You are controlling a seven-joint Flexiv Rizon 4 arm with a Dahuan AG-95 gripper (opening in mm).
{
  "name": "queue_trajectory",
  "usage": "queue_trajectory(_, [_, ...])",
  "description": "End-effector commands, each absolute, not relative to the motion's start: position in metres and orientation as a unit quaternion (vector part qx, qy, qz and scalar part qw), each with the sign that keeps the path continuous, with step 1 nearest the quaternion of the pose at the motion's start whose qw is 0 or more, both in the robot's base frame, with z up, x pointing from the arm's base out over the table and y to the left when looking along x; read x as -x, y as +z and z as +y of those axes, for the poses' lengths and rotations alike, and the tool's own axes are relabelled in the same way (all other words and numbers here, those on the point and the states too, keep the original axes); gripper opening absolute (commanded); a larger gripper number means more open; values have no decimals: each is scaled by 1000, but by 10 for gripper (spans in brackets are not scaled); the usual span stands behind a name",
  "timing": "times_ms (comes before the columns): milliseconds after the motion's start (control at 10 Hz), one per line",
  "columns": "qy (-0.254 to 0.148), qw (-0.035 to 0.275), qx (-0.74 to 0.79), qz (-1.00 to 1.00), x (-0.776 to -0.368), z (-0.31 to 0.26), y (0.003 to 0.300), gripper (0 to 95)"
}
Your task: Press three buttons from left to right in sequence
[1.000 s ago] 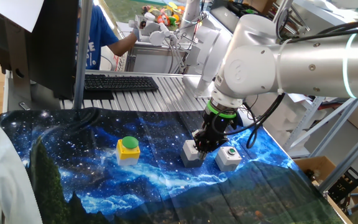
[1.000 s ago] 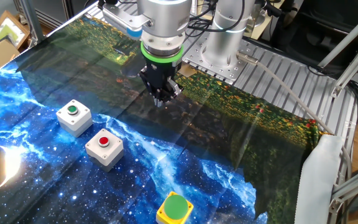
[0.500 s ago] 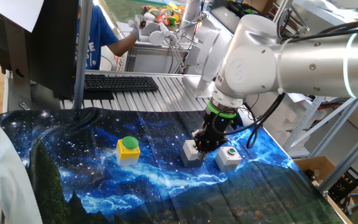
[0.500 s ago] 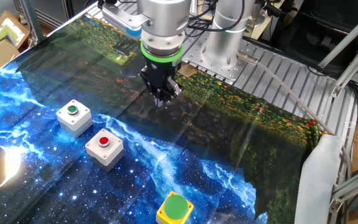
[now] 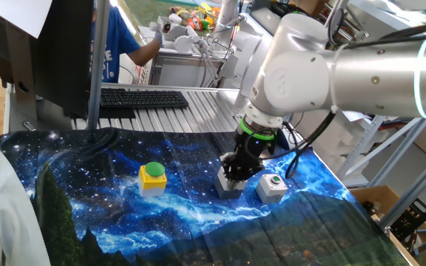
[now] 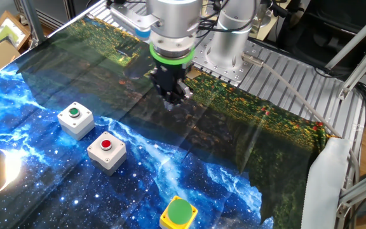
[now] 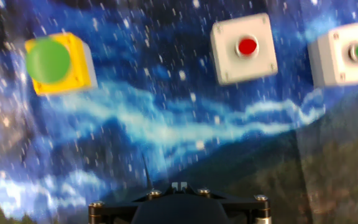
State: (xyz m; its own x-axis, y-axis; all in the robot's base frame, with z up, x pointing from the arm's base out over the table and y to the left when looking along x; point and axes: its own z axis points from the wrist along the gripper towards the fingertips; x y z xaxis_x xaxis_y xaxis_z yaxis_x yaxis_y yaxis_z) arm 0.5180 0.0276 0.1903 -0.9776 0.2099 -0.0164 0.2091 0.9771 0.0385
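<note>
We see the gripper (image 6: 172, 97) hanging above the galaxy-printed cloth (image 6: 37, 121), apart from all three boxes. The yellow box with the green dome cap (image 7: 55, 62) lies at the left in the hand view, the grey box with the red button (image 7: 244, 48) is in the middle, and the grey box with the green button (image 7: 350, 53) is at the right edge. They stand in one row, well apart from each other. In one fixed view the gripper (image 5: 237, 168) partly covers the red-button box. The hand view is blurred, and we cannot tell whether the fingers are open or closed.
</note>
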Motion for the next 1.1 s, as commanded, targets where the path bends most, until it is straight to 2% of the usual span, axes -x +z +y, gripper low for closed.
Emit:
queue_trajectory(100, [9, -6, -69, 998, -585, 5, 214, 0])
queue_trajectory(300, [7, -5, -30, 1000, -638, -39, 220, 0])
queue_trajectory(500, [10, -2, 25, 1000, -679, -107, 204, 0])
queue_trajectory(800, [7, 6, 72, 997, -687, -188, 178, 0])
queue_trajectory(1100, [-15, 14, 96, 995, -674, -231, 170, 0])
